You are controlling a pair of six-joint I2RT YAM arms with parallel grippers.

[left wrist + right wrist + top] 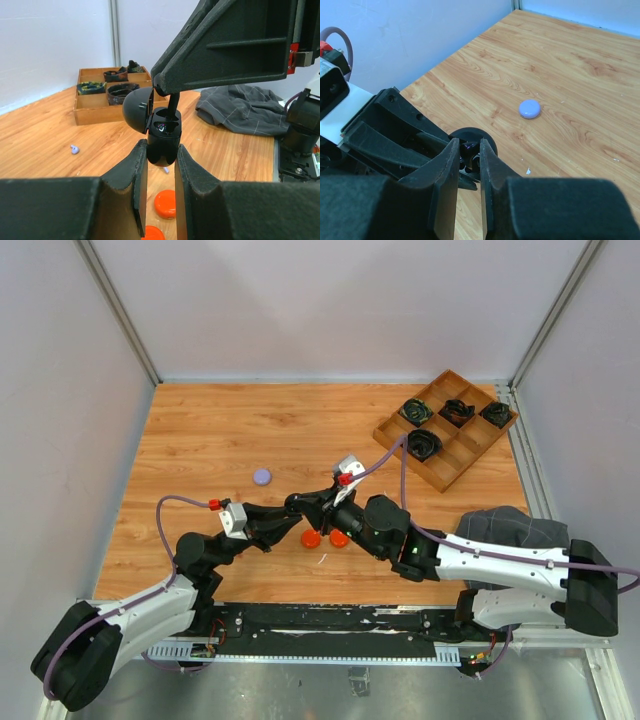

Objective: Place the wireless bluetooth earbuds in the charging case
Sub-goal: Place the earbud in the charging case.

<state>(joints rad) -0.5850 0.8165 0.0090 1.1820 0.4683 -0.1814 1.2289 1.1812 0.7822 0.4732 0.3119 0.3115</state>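
Note:
In the left wrist view a black charging case (162, 142) stands upright with its domed lid (135, 111) swung open to the left. My left gripper (161, 156) is shut on the case's lower body. My right gripper (469, 156) hangs directly over the case, shut on a black earbud (469, 150). The earbud's stem (173, 106) reaches down into the case's open top. From above, both grippers meet over the table's middle, left gripper (296, 508) and right gripper (326, 502). A tiny lilac earbud (75, 149) lies on the wood toward the tray.
Two orange discs (311, 538) (339, 537) lie on the table under the grippers. A lilac disc (262, 477) sits further back on the left. A wooden compartment tray (468, 452) with coiled black cables stands at the back right. A grey cloth (510, 525) lies near the right arm.

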